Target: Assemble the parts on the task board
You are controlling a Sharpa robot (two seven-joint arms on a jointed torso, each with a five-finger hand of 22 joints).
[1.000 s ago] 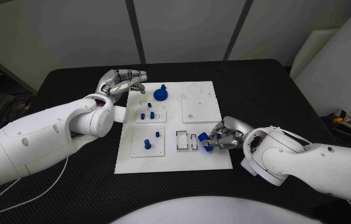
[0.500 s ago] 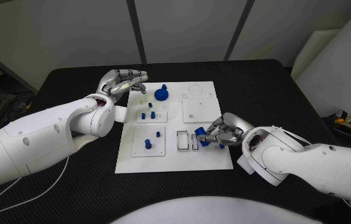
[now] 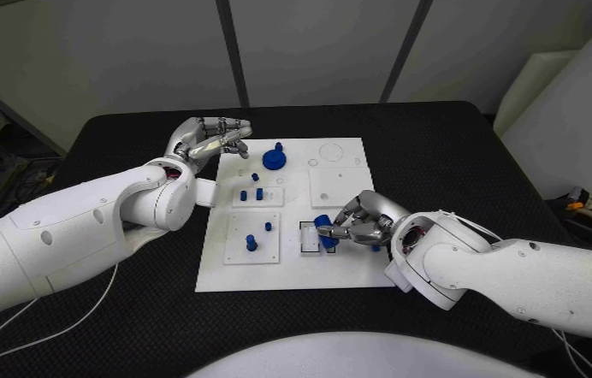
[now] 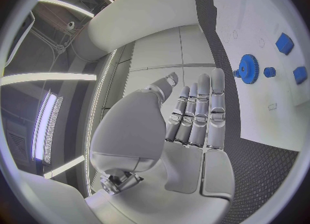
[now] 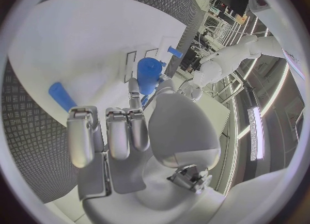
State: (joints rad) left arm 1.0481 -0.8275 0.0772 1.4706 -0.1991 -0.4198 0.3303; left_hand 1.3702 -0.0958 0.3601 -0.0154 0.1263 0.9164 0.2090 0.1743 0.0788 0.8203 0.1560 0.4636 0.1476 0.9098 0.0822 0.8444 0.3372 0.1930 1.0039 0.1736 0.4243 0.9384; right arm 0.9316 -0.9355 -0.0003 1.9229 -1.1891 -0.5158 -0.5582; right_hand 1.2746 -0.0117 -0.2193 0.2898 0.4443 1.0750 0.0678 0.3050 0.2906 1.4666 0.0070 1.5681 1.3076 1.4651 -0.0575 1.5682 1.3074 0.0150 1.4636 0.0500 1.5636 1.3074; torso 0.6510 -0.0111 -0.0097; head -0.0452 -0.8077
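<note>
The white task board (image 3: 290, 267) lies in the middle of the black table. My right hand (image 3: 360, 227) pinches a blue part (image 3: 323, 223) just above the white slotted block (image 3: 306, 238) at the board's near middle. The right wrist view shows that blue part (image 5: 149, 75) between my fingertips, over the slots (image 5: 132, 67). My left hand (image 3: 210, 138) hovers at the board's far left corner, fingers stretched side by side, holding nothing. A blue gear (image 3: 273, 158) stands close to it; the same gear (image 4: 248, 69) appears past my left fingers (image 4: 201, 111).
Short blue pegs (image 3: 253, 195) stand in a small plate at the board's left, and two more pegs (image 3: 251, 243) stand in the plate below. Another blue piece (image 5: 62, 96) lies loose on the board near my right hand. Black table surface (image 3: 469, 156) surrounds the board.
My right hand has carried the blue part leftward and a little farther up the board, to over the slotted block. The left hand has stayed put.
</note>
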